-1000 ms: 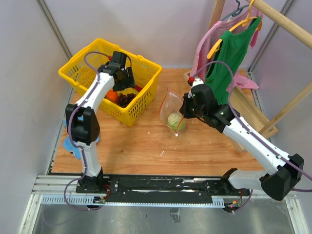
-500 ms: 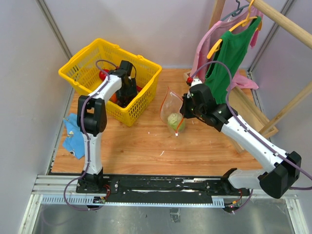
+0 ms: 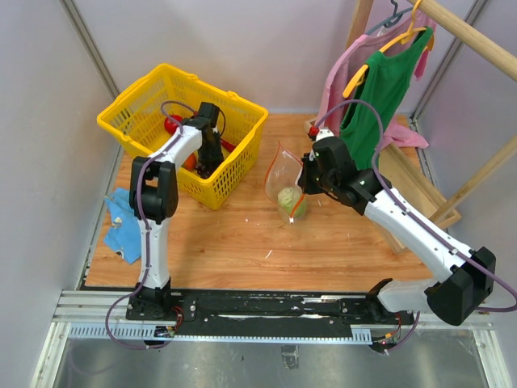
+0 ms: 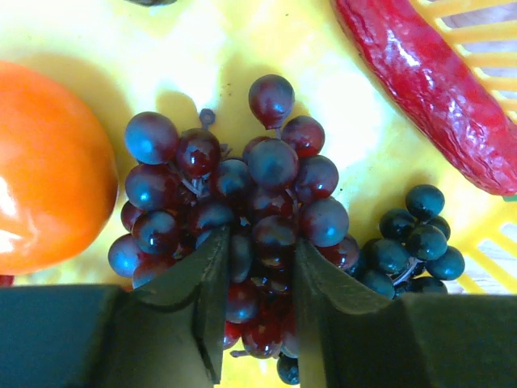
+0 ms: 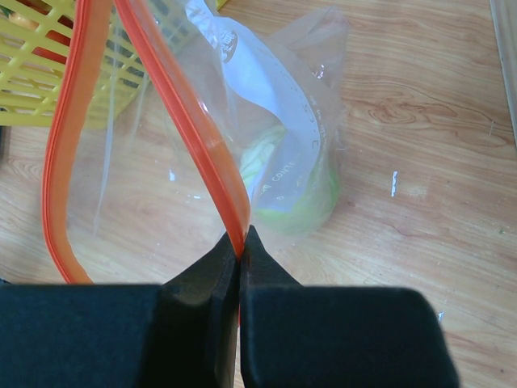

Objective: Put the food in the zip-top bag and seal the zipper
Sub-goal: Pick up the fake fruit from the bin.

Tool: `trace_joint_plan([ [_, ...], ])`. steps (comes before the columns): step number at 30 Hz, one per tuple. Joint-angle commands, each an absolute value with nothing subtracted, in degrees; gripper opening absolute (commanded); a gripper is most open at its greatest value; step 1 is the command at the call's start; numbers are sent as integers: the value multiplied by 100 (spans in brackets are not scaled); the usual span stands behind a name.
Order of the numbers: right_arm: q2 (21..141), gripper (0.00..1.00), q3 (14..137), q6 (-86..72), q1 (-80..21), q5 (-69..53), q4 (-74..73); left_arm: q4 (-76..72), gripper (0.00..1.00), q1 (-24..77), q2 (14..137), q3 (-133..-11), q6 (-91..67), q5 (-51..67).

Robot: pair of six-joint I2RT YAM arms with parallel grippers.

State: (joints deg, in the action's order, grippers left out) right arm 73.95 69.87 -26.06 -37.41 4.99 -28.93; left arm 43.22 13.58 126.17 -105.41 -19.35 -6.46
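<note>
Inside yellow basket, left gripper point(image 4: 260, 242) clasps dark purple grape bunch point(image 4: 271, 166) mid-cluster; probably light, knobbly. Right gripper point(image 5: 241, 242) pinches red-orange zipper point(image 5: 179, 105) of clear plastic bag point(image 5: 266, 89).

The grapes point(image 4: 271, 162) and orange point(image 4: 48, 170) look like glossy, smooth plastic. The basket point(image 4: 194, 48) is shiny yellow plastic. The bag point(image 5: 307, 105) is clear, crinkly film. The table point(image 5: 420, 97) is matt, grained wood.
</note>
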Motion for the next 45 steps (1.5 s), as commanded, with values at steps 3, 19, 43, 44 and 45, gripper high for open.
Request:
trace_joint_plan([
  [3, 7380, 1, 7172, -2564, -3660, 586, -2980, 4414, 19, 1365, 12679, -10252, -1917, -310],
  [19, 7304, 1, 7234, -2573, -3663, 529, -2988, 4155, 0, 1368, 10633, -10185, -1969, -834],
  [43, 7393, 1, 7104, -2879, -3665, 284, -2758, 3998, 0, 1771, 8442, -10763, -2045, 768],
  [44, 7411, 1, 7107, -2894, -3665, 274, -2743, 3965, 0, 1820, 8390, -10754, -2058, 887],
  [45, 7426, 1, 7118, -2914, -3664, 261, -2736, 3927, 0, 1893, 8337, -10742, -2069, 989],
])
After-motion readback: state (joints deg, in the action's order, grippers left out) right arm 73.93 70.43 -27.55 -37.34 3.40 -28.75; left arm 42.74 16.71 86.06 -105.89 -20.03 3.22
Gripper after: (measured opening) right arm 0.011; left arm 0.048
